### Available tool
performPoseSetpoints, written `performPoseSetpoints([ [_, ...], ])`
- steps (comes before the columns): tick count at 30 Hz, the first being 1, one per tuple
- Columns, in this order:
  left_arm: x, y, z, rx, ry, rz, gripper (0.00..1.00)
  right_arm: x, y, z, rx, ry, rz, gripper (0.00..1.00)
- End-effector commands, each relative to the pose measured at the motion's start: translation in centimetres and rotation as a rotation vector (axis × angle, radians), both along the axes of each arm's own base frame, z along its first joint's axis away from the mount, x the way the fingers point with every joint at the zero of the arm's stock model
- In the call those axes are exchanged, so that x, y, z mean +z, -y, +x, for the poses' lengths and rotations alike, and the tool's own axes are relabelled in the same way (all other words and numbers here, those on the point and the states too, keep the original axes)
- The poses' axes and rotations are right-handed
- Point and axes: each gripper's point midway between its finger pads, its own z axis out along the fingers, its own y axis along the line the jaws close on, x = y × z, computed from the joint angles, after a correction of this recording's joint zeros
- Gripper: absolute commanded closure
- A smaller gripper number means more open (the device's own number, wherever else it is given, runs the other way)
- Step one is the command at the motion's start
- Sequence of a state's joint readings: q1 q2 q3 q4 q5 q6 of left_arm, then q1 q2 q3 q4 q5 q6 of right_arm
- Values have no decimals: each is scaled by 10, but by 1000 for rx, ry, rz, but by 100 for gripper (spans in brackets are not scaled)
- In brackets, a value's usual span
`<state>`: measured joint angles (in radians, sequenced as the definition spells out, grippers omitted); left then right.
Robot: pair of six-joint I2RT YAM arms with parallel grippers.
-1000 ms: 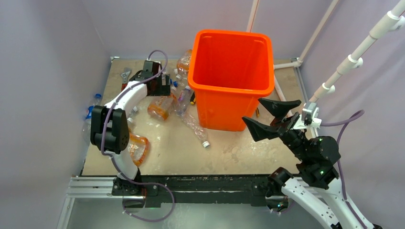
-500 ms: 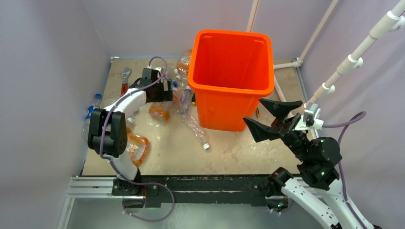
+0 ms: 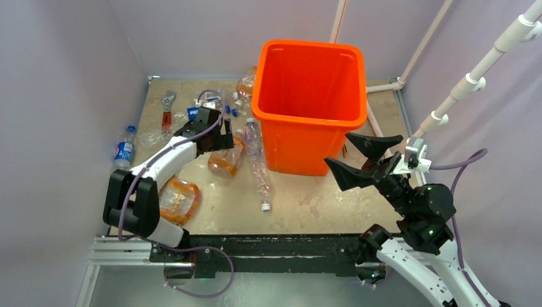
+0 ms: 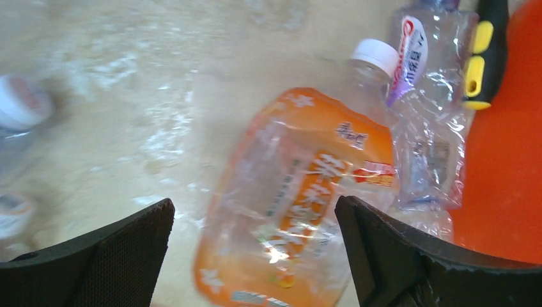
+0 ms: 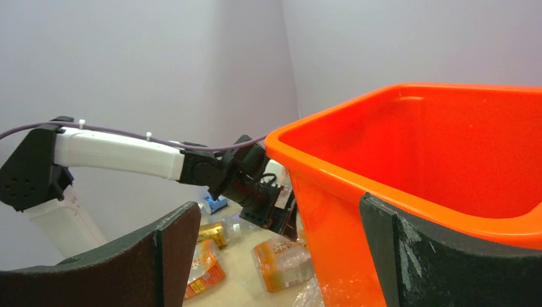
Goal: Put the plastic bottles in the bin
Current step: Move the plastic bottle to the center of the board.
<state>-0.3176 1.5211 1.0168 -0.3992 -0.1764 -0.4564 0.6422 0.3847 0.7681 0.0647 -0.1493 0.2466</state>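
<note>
Left arm's job, no contest. The left fingers (image 4: pixel 128 249) hang spread wide with nothing in them, right over the orange bottle (image 4: pixel 300 204). It lies flat on the worktop (image 4: pixel 128 115), at about 8 o'clock from the bin (image 3: pixel 300 150) in the top view. In the wrist view its long axis runs from the white cap at 1 o'clock down to the base at 7. The gap between the fingers runs 9 to 3, so they'd straddle the body a bit skewed rather than square. My guess is a straight drop gets a grab, maybe with a small wrist twist first. A clear bottle (image 4: pixel 425 147) looks to be touching it on the 3 o'clock side, so that finger could snag it. The right fingers (image 3: pixel 367 142) are wide open and empty too, by the bin's 5 o'clock corner, well apart from the bottles.
</note>
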Motion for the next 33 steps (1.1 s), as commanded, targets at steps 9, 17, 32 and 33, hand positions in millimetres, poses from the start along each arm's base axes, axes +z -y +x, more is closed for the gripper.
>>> performPoseSetpoints([
  [9,54,17,-32,-148,86,257,1,-2,1,2,-8,-2,5,2],
  [17,23,39,-50,-270,22,327,1,-10,-3,6,-7,-17,-3,2],
  [32,-28,23,-45,-243,-106,621,1,-10,-2,8,-18,-14,0,2],
  [33,-30,21,-45,-237,-111,637,1,-9,-2,8,-16,-14,0,2],
])
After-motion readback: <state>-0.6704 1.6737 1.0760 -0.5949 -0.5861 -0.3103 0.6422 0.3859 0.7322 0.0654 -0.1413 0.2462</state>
